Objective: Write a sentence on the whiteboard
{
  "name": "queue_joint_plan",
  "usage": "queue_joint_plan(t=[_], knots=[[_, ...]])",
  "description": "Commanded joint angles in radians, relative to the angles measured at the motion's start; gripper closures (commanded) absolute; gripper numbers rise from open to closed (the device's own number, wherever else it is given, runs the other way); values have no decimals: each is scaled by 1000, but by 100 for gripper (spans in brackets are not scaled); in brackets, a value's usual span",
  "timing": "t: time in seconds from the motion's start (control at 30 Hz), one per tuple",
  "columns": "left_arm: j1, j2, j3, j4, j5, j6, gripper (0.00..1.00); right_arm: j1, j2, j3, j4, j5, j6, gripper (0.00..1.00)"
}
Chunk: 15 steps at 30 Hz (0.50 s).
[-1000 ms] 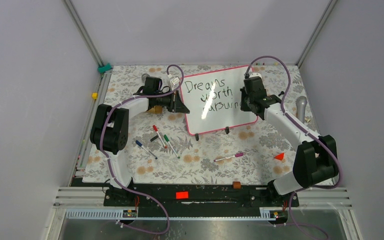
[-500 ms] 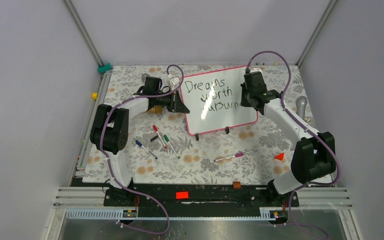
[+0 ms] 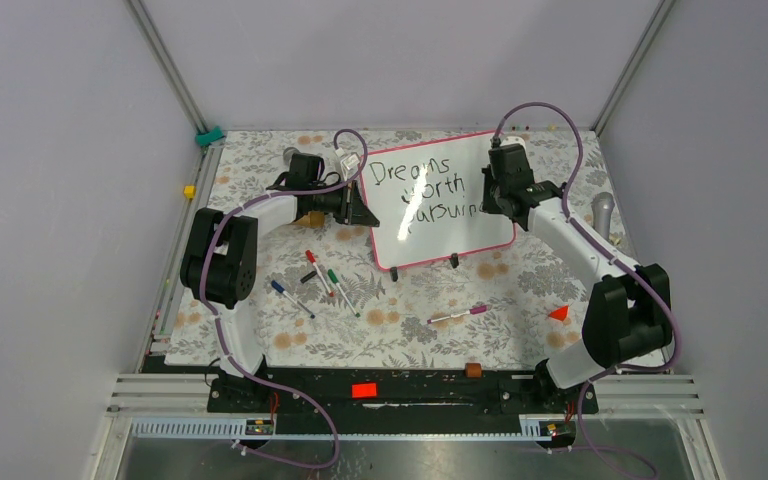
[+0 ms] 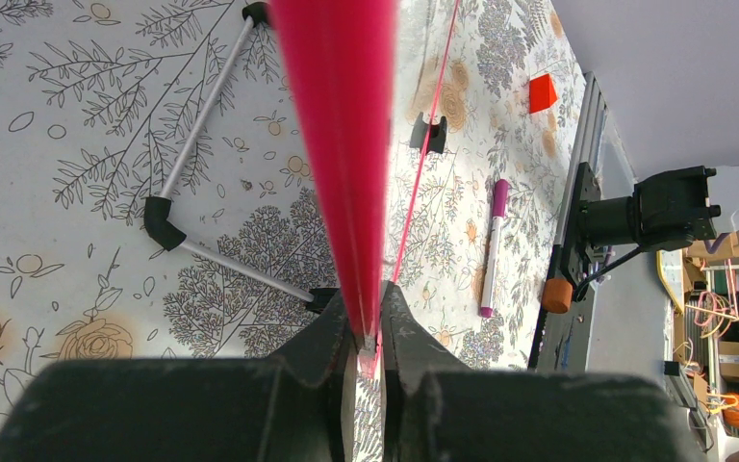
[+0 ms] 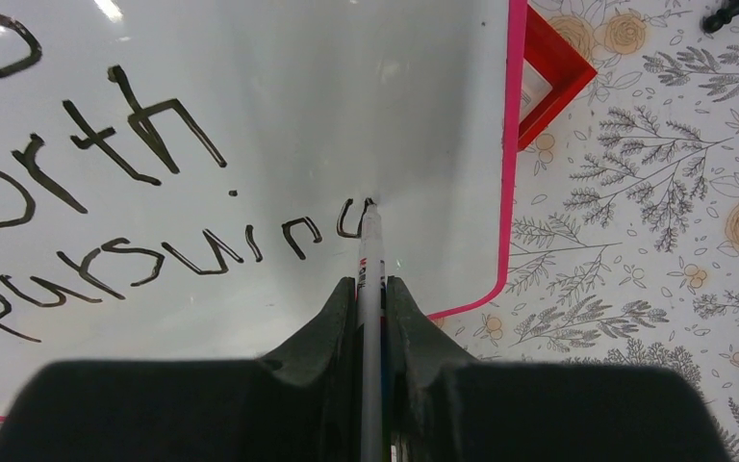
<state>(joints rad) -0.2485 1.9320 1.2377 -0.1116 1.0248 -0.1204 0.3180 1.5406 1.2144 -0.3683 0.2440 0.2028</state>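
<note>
A table spread with a pale grey cloth printed with leaves and orange flowers (image 3: 410, 335) sits inside plain lavender-grey walls (image 3: 390, 60), with aluminium posts at the far corners and a black rail along the near edge.

At the far middle of the table is the large glossy white board with a thin pink-red frame (image 3: 445, 240). Its long axis runs left to right across the table, the right end a little farther from the arm bases. Its two small black feet are along its near edge. The written face is turned up and toward the near side (how steeply it leans cannot be told). The black handwritten words (image 3: 425, 190) run in three lines along that axis: "Dreams", "worth" and "pursuin", followed by an unfinished curved stroke.

The left gripper (image 4: 370, 332) is clenched on the board's left frame edge, which its wrist camera sees end-on as a red strip. The right gripper (image 5: 370, 289) grasps a slim white marker with a black tip (image 5: 370, 245). The marker points away from the wrist, its tip touching the board at that last stroke.

Loose red, green and blue pens (image 3: 318, 272) lie on the cloth near the left arm, and a purple-capped pen (image 3: 457, 316) lies near the middle.
</note>
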Motion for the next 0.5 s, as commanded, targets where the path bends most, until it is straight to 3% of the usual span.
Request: queue_joint_plan(t=[0.0, 0.47], knots=[[-47, 103, -52, -180, -269, 97, 100, -6, -6, -54, 44, -6, 8, 100], [-48, 102, -52, -180, -266, 97, 100, -7, -25, -143, 63, -91, 77, 100]])
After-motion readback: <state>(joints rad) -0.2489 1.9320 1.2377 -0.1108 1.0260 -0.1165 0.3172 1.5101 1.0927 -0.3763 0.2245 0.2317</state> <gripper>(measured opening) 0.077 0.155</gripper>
